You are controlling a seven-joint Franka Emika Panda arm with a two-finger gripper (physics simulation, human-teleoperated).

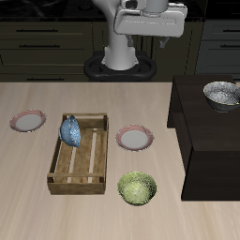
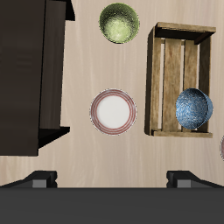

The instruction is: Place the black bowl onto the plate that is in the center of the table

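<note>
The black bowl [image 1: 222, 93], dark with a grey-white speckled inside, sits on top of the dark cabinet [image 1: 202, 141] at the table's side. It is out of the wrist view. The plate [image 1: 134, 139], white with a pinkish-red rim, lies in the middle of the table [image 1: 37, 211], beside a wooden crate; it also shows in the wrist view [image 2: 113, 111]. My gripper [image 1: 150, 28] hangs high near the robot's base, far from the bowl. In the wrist view the gripper [image 2: 112, 179] is open and empty, with its fingertips [image 2: 39, 179] wide apart short of the plate.
A wooden crate [image 1: 80, 155] holds a blue speckled bowl [image 1: 70, 131]. A green-yellow bowl [image 1: 138, 187] stands nearer the front edge. A second plate [image 1: 28, 120] lies beyond the crate. The cabinet [image 2: 31, 79] is a tall block.
</note>
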